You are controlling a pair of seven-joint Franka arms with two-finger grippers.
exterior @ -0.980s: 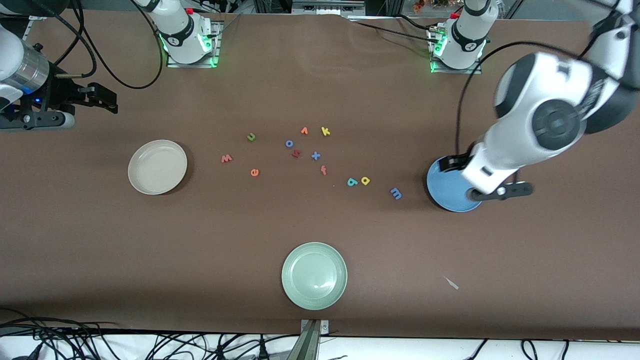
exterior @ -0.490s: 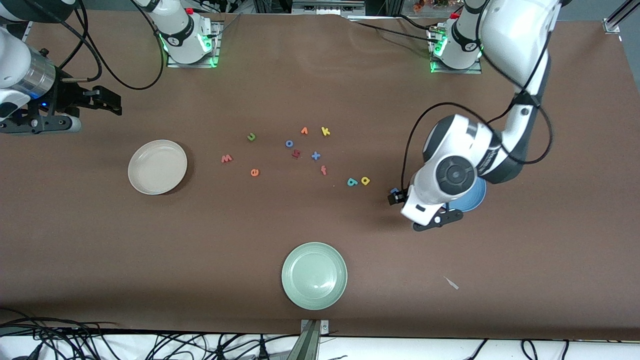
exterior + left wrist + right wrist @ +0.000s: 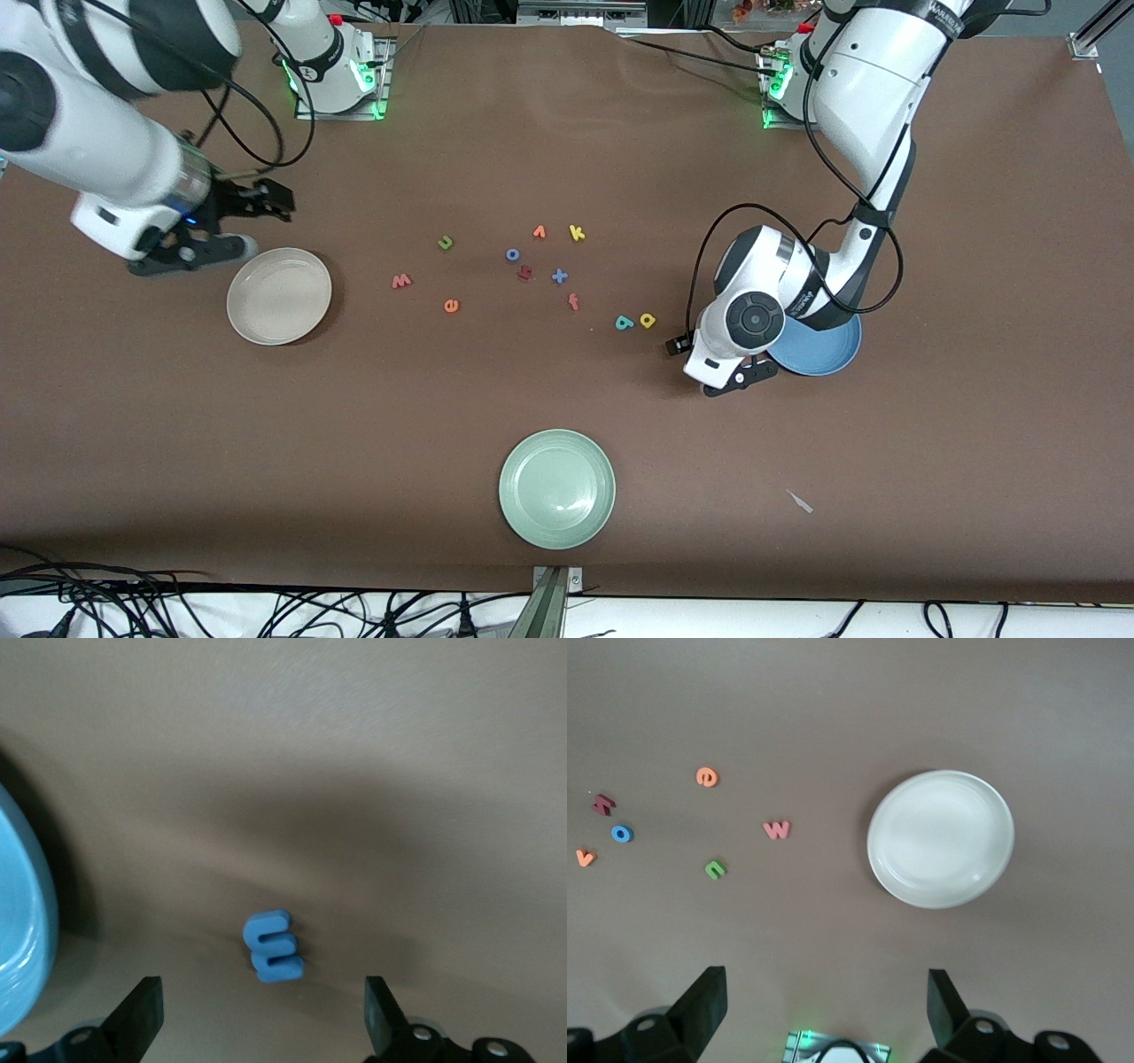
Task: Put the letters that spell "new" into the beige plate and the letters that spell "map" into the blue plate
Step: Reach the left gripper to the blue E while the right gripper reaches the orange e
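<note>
Under the left gripper (image 3: 257, 1028): blue m (image 3: 273, 945) flat on the table, between spread fingers, untouched
Beside it: blue plate (image 3: 828, 350)
Right gripper (image 3: 819, 1014): spread, near beige plate (image 3: 279, 295)

Both arms are glossy white with dark grey joint bands and round dark caps — black cables loop loosely along each. The bases glow green at the rim, each topped by a small red button. Black brackets and black fingers (image 3: 142, 1014) finish the wrists.
</note>
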